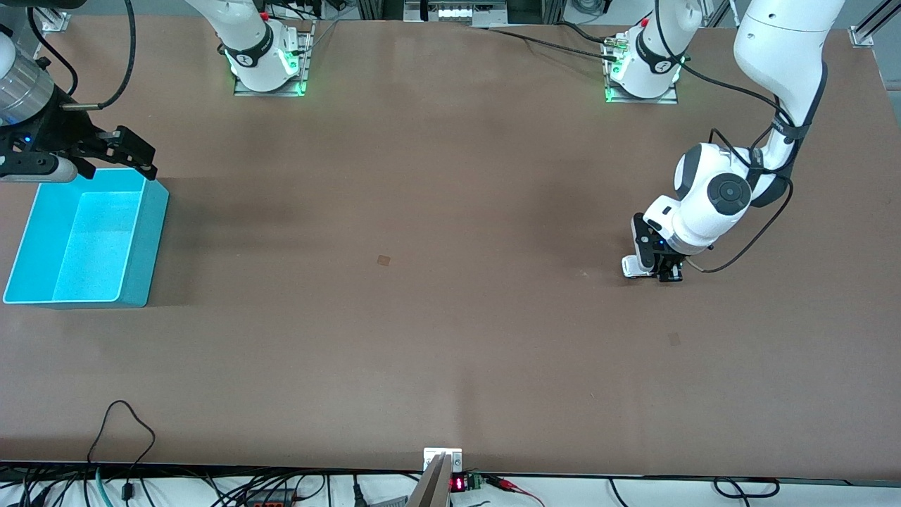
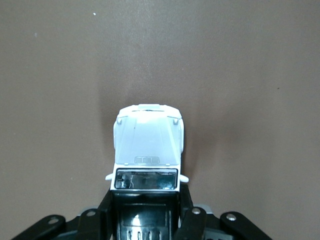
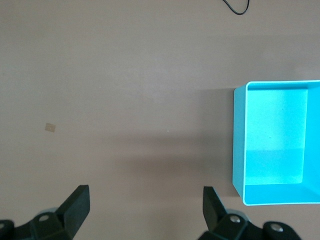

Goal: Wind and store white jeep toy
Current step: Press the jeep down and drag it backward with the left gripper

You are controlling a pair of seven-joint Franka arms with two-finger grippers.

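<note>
I see the left end effector [image 1: 652,271] down on the tabletop [image 1: 436,317], clenched around the rear of the white jeep toy [image 2: 148,150], well apart from the turquoise bin [image 1: 151,232]. The right end effector [image 1: 134,151] waits released over bare table beside that bin. Risk, in my judgement: the wheels skid during winding, since the grasp covers only the rear.

Brown table [image 1: 436,338] carries turquoise bin [image 1: 144,243]; white jeep toy [image 1: 631,266] stands well apart, toward left arm's end.

A turquoise bin [image 1: 144,239] sits open on the brown table [image 1: 422,317], off to one side of the right arm's spread fingers [image 1: 134,151]. Cables [image 1: 120,429] trail along the table's edge.
</note>
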